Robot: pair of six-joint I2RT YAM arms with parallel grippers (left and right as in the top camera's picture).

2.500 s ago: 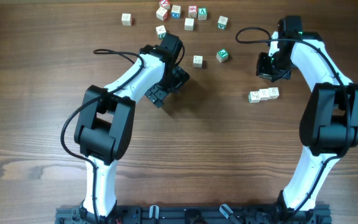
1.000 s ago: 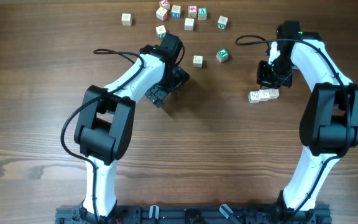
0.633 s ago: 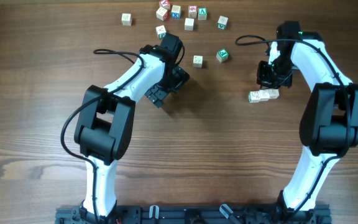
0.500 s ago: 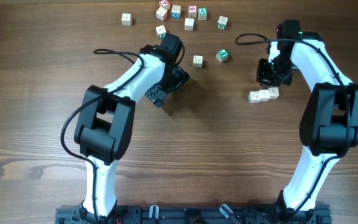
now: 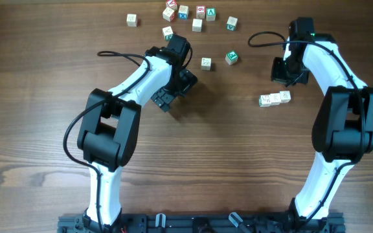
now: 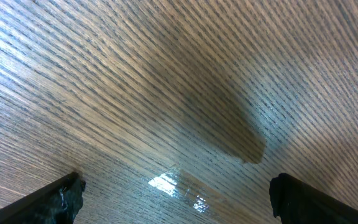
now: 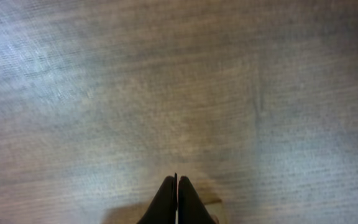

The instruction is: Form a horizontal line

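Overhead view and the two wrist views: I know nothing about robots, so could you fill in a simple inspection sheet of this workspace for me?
Surface: wooden table, bare under both wrist cameras.
Job's things: horizontal line of three pale cubes, touching side by side, slightly tilted.
Clutter: loose cubes with coloured symbols, scattered at the far edge.
Grippers: left gripper open, holding nothing; right gripper shut, empty, apart from the line.
Cables: a black cable loops off the left arm, another off the right.
Surroundings: black rail at the arms' bases; nothing else seen.
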